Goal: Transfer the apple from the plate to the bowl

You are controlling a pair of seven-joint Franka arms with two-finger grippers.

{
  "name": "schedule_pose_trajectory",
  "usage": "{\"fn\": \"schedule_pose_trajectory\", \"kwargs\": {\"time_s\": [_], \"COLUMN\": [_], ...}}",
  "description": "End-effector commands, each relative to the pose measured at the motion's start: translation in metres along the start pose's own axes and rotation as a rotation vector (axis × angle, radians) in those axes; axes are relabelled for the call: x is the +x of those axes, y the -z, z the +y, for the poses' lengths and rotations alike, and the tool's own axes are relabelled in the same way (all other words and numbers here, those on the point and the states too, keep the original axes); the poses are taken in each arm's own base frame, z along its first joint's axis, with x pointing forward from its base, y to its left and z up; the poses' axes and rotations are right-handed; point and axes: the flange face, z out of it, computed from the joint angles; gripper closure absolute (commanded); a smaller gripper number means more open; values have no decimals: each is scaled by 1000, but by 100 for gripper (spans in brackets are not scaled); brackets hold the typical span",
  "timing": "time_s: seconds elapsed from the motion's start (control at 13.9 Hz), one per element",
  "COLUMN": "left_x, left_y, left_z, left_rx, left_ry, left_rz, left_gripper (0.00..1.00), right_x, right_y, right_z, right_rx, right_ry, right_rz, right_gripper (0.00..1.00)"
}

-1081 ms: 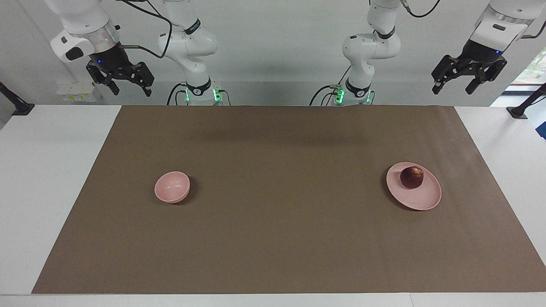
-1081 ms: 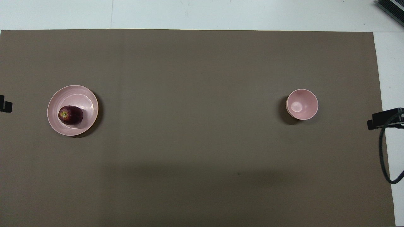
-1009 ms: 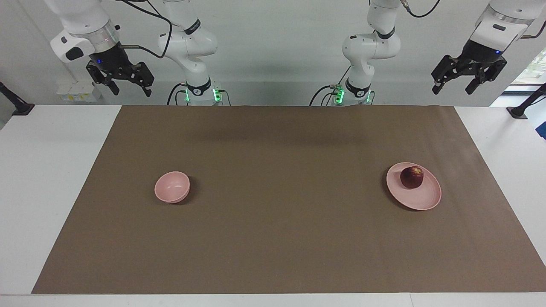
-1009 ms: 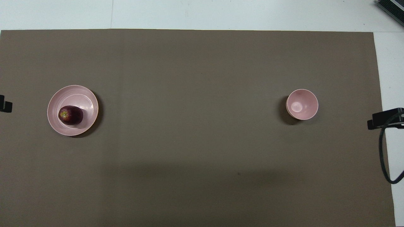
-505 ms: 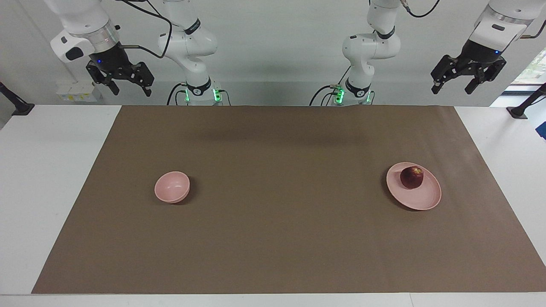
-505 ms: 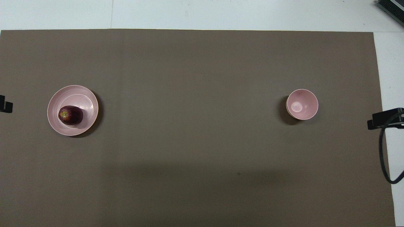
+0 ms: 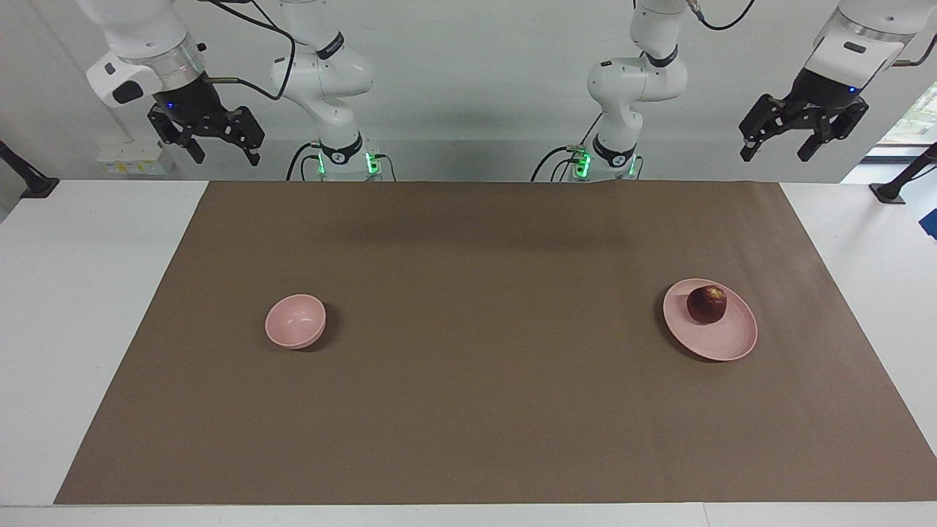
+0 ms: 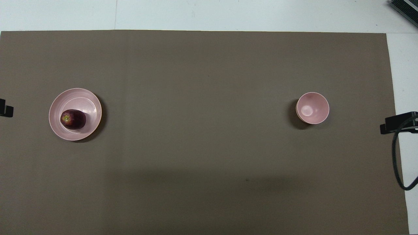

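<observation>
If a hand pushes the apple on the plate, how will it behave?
The apple is round, so it would probably roll. The plate has only a low rim, which may not stop it. Its skin looks smooth, perhaps slippery.

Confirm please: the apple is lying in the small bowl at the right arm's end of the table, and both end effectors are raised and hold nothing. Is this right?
One detail is wrong. The apple lies on the plate at the left arm's end; the bowl holds nothing, as the overhead view shows. The left end effector and the right end effector are raised and hold nothing.
</observation>
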Motion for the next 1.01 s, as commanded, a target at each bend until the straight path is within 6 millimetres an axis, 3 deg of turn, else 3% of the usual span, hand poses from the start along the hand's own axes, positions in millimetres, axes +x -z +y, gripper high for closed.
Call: {"fn": "schedule_pose_trajectory", "kwargs": {"time_s": [0.0, 0.58, 0.94], "left_x": [-6, 0, 2], "left_y": [2, 2, -44], "left_z": [-2, -2, -3], "left_rx": [-4, -5, -5], "left_ry": [4, 10, -3], "left_rz": [-6, 36, 17], "left_gripper": [0, 0, 0], "right_x": [-5, -5, -5], "right_y": [1, 1, 1], "right_z": [-2, -2, -2], "right_rx": [22, 22, 22], "right_ry": [2, 2, 2], "right_rz": [3, 3, 3], "right_gripper": [0, 0, 0]}}
